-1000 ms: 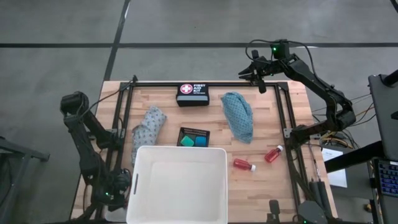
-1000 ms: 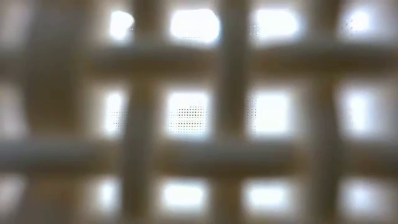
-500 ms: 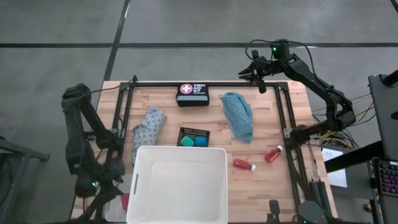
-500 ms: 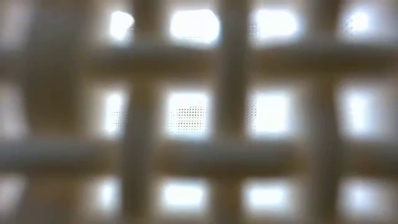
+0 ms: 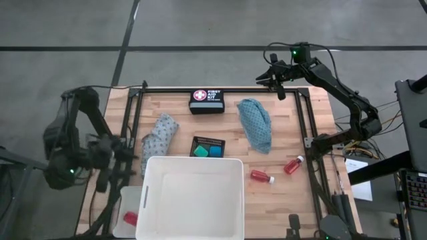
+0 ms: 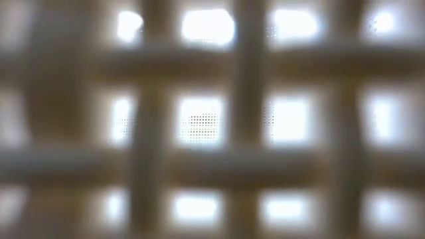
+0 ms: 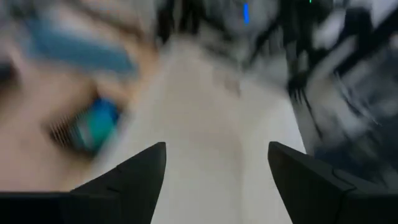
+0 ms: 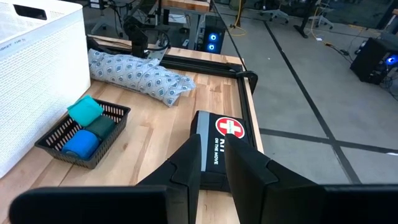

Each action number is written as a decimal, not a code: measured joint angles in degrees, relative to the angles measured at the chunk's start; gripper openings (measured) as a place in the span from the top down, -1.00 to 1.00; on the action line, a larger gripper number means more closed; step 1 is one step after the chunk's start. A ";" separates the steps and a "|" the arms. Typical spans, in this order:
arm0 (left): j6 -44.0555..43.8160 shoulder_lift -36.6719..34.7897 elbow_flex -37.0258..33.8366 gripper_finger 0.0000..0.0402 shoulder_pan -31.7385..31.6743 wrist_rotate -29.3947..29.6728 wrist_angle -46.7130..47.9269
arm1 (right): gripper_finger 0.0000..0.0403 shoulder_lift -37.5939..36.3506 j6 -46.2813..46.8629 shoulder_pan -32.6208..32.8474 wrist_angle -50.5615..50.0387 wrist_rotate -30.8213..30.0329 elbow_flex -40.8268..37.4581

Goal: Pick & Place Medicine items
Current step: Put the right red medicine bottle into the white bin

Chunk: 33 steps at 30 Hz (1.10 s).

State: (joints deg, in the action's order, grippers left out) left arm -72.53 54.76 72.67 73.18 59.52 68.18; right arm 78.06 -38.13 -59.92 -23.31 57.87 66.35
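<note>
Overhead, the left tool hangs over the surface's left edge, beside the grey cloth. The right tool waits at the far edge. Two red bottles lie right of the white tub; the teal cloth lies beyond them, and small rolled bandages sit in the tray.

Low view: only a blurred lattice.

Left wrist: its fingers stand apart, empty.

Right wrist: its fingers are nearly together, holding nothing, pointing towards the kit box.

Bottles look light, rigid and prone to rolling; grasping across the body seems best. Cloths are limp; pinch a fold.
</note>
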 joint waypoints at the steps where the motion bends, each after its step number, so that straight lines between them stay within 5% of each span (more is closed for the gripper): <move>1: 2.62 -0.04 0.99 -0.42 -0.03 4.74 0.05 | 0.66 0.00 0.00 0.02 0.00 0.00 0.00; 5: 7.56 -0.49 2.55 -0.42 -3.16 19.79 -0.06 | 0.66 0.00 0.00 0.00 0.02 0.00 0.00; 10: 7.58 -2.32 2.33 -0.42 -15.49 14.59 -0.89 | 0.66 0.00 0.00 0.00 0.01 0.00 0.00; 15: 14.36 -1.82 2.31 -0.42 -34.11 2.74 -4.96 | 0.66 0.00 0.00 0.00 0.00 0.00 0.00; 23: 54.66 2.04 2.03 -0.42 -63.71 -22.85 -21.77 | 0.66 0.00 0.00 0.00 0.02 0.00 0.00; 33: 76.10 10.15 2.03 -0.42 -94.05 -67.65 -40.02 | 0.66 0.00 0.00 0.02 0.02 0.00 0.00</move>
State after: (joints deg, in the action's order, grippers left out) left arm 3.57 64.91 74.70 -20.88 -8.13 28.15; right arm 78.06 -38.13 -59.90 -23.29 57.87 66.35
